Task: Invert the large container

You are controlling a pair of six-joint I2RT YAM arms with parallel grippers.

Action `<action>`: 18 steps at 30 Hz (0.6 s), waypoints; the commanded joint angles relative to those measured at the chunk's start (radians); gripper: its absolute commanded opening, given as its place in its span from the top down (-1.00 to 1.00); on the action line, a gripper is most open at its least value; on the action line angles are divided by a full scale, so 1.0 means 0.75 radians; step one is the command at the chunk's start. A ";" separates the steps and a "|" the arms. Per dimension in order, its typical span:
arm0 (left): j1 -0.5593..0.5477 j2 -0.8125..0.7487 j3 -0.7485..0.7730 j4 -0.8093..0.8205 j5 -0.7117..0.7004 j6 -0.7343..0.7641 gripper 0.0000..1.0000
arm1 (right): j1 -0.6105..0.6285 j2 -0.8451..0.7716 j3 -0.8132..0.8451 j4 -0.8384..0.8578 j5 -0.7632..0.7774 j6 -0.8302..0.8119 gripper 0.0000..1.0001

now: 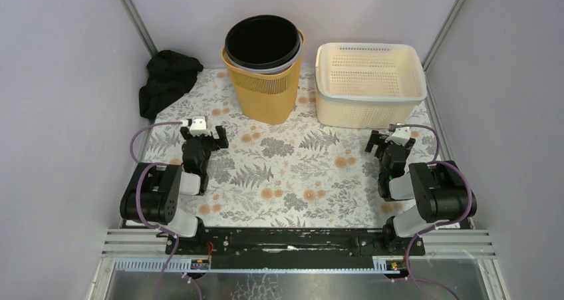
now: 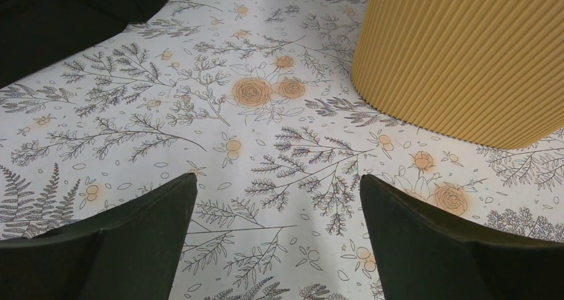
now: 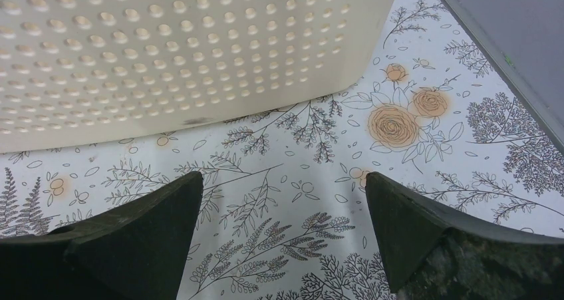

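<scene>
Two containers stand upright, mouths up, at the back of the flowered table. One is a wide cream perforated basket (image 1: 366,110) at the back right, the largest in footprint. The other is a tall yellow ribbed bin (image 1: 263,97) with a black bin (image 1: 263,42) nested in it. My left gripper (image 1: 204,135) is open and empty, in front of and left of the yellow bin (image 2: 465,54). My right gripper (image 1: 391,140) is open and empty, just in front of the basket's near right corner (image 3: 179,47). Only tablecloth shows between the left fingertips (image 2: 278,183) and the right ones (image 3: 284,180).
A crumpled black cloth (image 1: 166,80) lies at the back left corner, also seen at the left wrist view's top left (image 2: 66,14). Grey walls and metal posts close in the table; the right rail (image 3: 505,54) runs close beside my right gripper.
</scene>
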 commanded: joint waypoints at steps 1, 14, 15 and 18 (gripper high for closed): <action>0.009 0.007 -0.003 0.035 -0.022 0.017 -1.00 | 0.002 -0.016 0.024 0.042 -0.007 0.003 -0.98; 0.008 -0.029 -0.004 0.008 0.058 0.048 -1.00 | 0.002 -0.022 -0.009 0.110 -0.066 -0.035 -0.98; 0.008 -0.062 -0.003 -0.020 0.062 0.051 -1.00 | 0.003 -0.029 -0.017 0.119 -0.070 -0.036 -0.98; 0.008 -0.181 0.036 -0.204 0.069 0.043 -1.00 | 0.004 -0.097 -0.003 0.041 -0.002 -0.011 -0.98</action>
